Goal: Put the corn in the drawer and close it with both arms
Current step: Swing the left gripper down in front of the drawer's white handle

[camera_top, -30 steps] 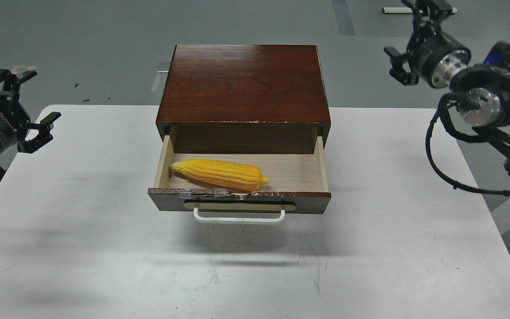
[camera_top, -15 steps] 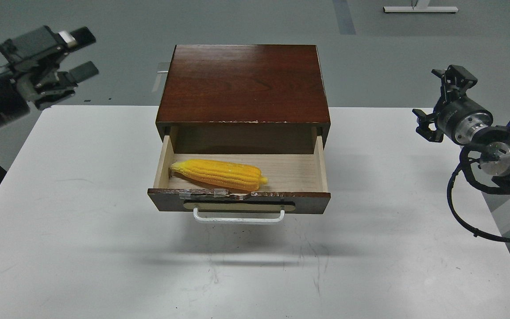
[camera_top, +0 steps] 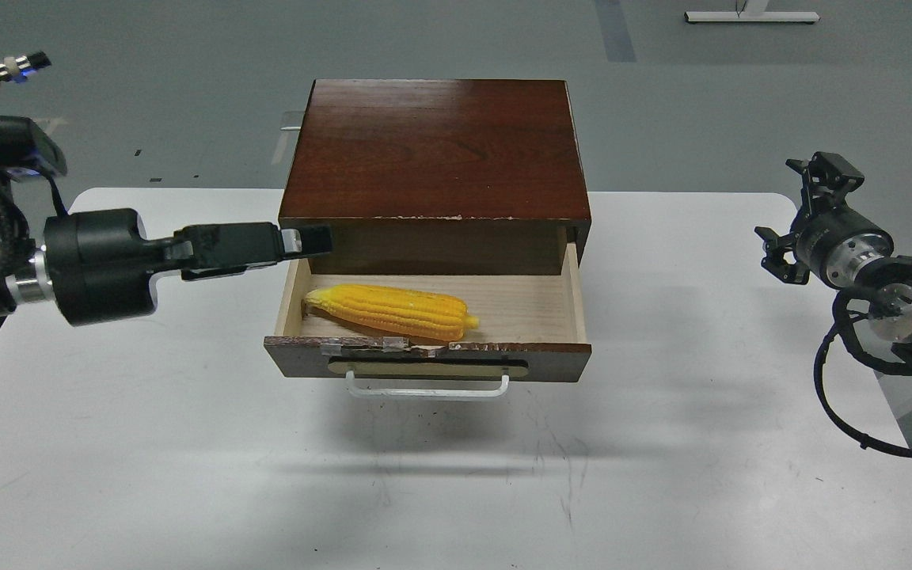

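Right now my left gripper reaches in level from the left, its fingers lying flat and close together above the drawer's far-left corner; seen edge-on like this, I cannot tell whether they are parted or pressed closed, though nothing is between them. Just below and to the right of the tips lies the corn, resting on the pale floor of the drawer, slanted a little, tapered end toward my gripper, fat end toward the middle of the front board.

So the placing looks done; the closing is left. The corn seems light and stiff, with a ribbed skin that should not slip, and it needs no more handling. The drawer is the thing to handle now: rigid wood, probably sliding easily, best pushed on its dark front face on either side of the white handle, away from the chipped, taped top edge.

That arm runs nearly horizontal, forearm out over the table, wrist straight. Well off to the right, my right gripper stands apart from the cabinet, held above the table's right edge, pointing away and a little down, its fingers spread and empty.
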Controlling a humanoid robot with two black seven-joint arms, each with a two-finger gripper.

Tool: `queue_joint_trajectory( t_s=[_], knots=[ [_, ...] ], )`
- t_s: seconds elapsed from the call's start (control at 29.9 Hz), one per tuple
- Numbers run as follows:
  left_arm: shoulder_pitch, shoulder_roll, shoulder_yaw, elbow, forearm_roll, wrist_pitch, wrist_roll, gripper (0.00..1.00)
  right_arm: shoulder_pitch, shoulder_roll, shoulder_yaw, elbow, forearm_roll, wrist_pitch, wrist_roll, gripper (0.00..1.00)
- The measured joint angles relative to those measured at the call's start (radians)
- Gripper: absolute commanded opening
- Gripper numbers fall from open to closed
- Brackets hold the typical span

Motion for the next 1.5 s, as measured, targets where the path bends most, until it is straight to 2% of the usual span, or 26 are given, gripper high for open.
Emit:
queue_joint_trajectory(
  t_s=[0.1, 0.23, 0.33, 0.77, 1.07, 1.5],
  knots=[
    [0.029, -0.027, 0.05, 0.001, 0.064, 0.0, 0.0, 0.0, 0.01, 0.001, 0.006, -0.001, -0.002, 0.019, 0.044, 1.0],
    [0.069, -0.053, 0.154, 0.001, 0.161, 0.0, 0.001, 0.0, 0.029, 0.009, 0.01, 0.003, -0.004, 0.068, 0.142, 1.0],
    [0.096, -0.064, 0.181, 0.001, 0.174, 0.0, 0.001, 0.0, 0.045, 0.017, 0.012, 0.003, -0.004, 0.078, 0.165, 1.0],
    [0.182, -0.152, 0.218, 0.007, 0.301, 0.0, 0.001, 0.0, 0.054, 0.071, 0.009, -0.008, -0.018, 0.067, 0.169, 1.0],
    [0.178, -0.248, 0.201, 0.097, 0.3, 0.0, 0.001, 0.0, 0.091, 0.094, 0.007, -0.012, -0.024, 0.067, 0.167, 1.0],
    [0.172, -0.323, 0.16, 0.205, 0.292, 0.0, 0.0, 0.0, 0.12, 0.098, 0.012, -0.066, -0.049, 0.071, 0.166, 1.0]
  ],
)
